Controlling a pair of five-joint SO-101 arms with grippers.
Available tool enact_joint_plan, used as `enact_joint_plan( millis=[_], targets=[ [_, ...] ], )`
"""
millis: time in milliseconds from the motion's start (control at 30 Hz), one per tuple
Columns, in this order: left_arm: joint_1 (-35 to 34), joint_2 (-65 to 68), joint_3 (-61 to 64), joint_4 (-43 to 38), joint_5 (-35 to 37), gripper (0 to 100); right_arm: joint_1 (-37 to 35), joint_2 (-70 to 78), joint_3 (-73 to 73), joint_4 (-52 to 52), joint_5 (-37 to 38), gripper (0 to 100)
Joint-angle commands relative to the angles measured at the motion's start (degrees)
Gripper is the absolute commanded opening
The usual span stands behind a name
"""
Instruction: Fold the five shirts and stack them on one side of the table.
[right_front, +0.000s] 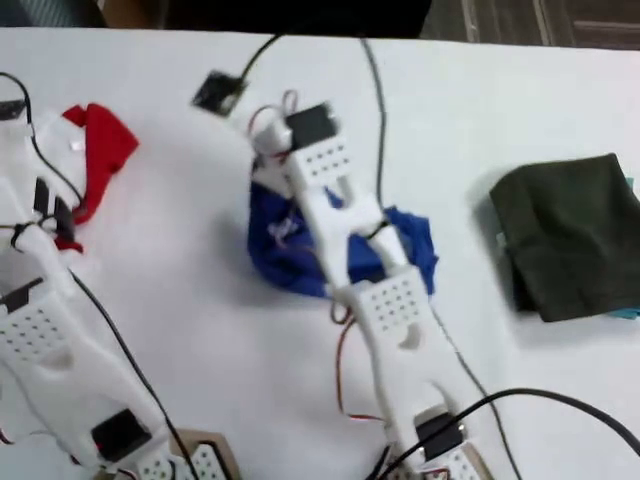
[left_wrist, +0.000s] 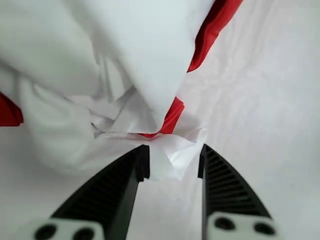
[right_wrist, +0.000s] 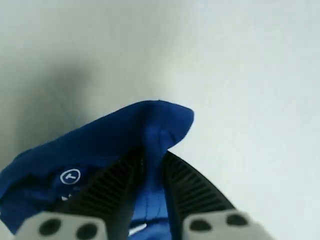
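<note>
A red and white shirt (right_front: 100, 150) lies bunched at the table's far left. My left gripper (right_front: 55, 215) sits at its near edge. In the left wrist view that gripper (left_wrist: 172, 162) is open, and a white corner of the shirt (left_wrist: 165, 45) lies between its fingers. A crumpled blue shirt (right_front: 285, 250) lies mid-table under my right arm. My right gripper (right_wrist: 152, 160) is shut on a raised fold of the blue shirt (right_wrist: 125, 135); from above the gripper (right_front: 268, 165) sits at the shirt's far edge. A folded dark green shirt (right_front: 570, 235) rests at the right edge.
A small black device (right_front: 218, 92) with a cable is my right wrist camera, held over the white table (right_front: 470, 110). Cables (right_front: 378, 110) run from the back past the right arm and along the front right. A teal edge (right_front: 626, 312) peeks from under the green shirt.
</note>
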Motion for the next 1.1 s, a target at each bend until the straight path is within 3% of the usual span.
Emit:
enact_joint_plan(
  millis=[0,333,567,633,833,1067],
  targets=[
    [0.62,-4.84,-0.4,0.44,-0.44,18,2.86,-10.95,9.14,0.4,-0.09,2.0],
    [1.76,-4.84,-0.4,-1.32,-0.35,18,3.74,-38.46,54.59,-1.63,2.73,2.1],
    [3.43,-4.84,-0.31,-1.41,-0.26,18,5.49,-50.95,78.86,-17.27,4.84,2.2],
    [3.43,-4.84,-0.31,-1.41,-0.26,18,4.97,-52.53,82.46,-19.82,4.66,5.9],
    [3.43,-4.48,-0.22,-1.41,-0.35,18,4.35,-56.04,82.37,-21.32,4.66,33.6],
    [3.16,-4.48,0.04,-1.41,-0.44,18,14.11,-55.87,77.98,-24.4,1.67,34.1]
  ],
)
